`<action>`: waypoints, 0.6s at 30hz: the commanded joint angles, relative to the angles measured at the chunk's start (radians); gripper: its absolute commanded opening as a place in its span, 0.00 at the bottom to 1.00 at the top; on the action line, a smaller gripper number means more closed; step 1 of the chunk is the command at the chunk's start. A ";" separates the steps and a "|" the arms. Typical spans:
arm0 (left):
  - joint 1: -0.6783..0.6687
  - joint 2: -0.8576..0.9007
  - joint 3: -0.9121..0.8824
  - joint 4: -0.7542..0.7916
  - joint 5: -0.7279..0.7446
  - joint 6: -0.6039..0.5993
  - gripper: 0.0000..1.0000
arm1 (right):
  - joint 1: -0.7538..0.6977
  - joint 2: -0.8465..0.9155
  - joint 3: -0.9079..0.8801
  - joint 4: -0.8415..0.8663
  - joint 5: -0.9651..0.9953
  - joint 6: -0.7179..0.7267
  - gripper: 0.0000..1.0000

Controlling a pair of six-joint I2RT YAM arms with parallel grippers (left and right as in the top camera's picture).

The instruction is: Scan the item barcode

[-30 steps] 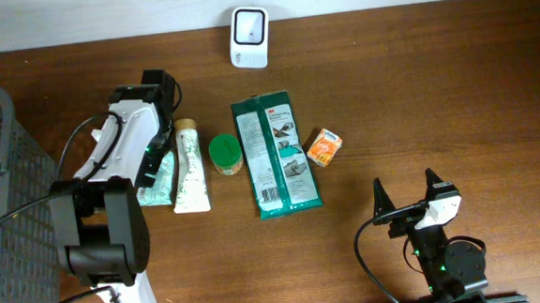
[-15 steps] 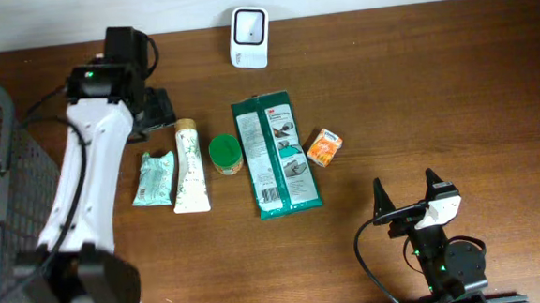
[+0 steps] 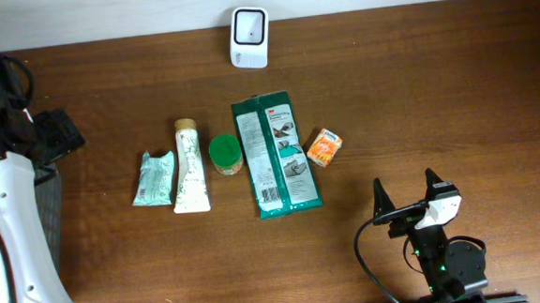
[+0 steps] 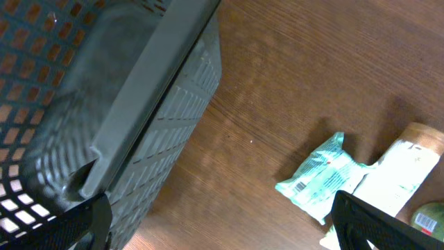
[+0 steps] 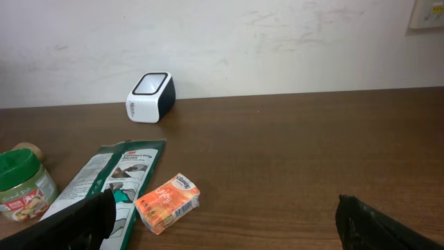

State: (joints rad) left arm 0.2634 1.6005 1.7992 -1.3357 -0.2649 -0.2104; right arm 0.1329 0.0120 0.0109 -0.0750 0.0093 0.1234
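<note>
Both left fingers (image 4: pixel 378 222) and right fingers (image 5: pixel 76 222) stand wide, empty; best grip the mint-green pouch (image 3: pixel 153 177) by its edge, keeping its barcode (image 4: pixel 300 187) clear for the scanner (image 3: pixel 248 25).

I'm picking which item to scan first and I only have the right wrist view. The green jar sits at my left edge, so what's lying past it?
Observer: A white tube lies right beside the green-lidded jar, its cap toward the wall.
Operator: Anything beyond the tube?
Observer: Yes, a crumpled teal pouch. The left wrist view shows what looks like a barcode on its upper face.
Operator: And where's the other arm?
Observer: The left gripper hangs at the table's far left, beside a grey mesh basket, jaws open and empty.
</note>
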 commanded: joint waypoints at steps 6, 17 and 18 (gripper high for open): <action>0.047 0.004 0.008 0.024 -0.004 0.192 0.97 | 0.004 -0.006 -0.005 -0.007 0.002 -0.003 0.99; -0.001 -0.004 0.008 0.109 0.093 0.269 0.94 | 0.004 -0.006 -0.005 -0.007 0.002 -0.003 0.98; -0.013 -0.004 0.008 0.113 0.093 0.269 0.94 | 0.004 -0.006 -0.005 -0.007 0.002 -0.003 0.98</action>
State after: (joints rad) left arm 0.2844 1.6005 1.7992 -1.2327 -0.1947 0.0277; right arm 0.1329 0.0120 0.0109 -0.0750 0.0093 0.1238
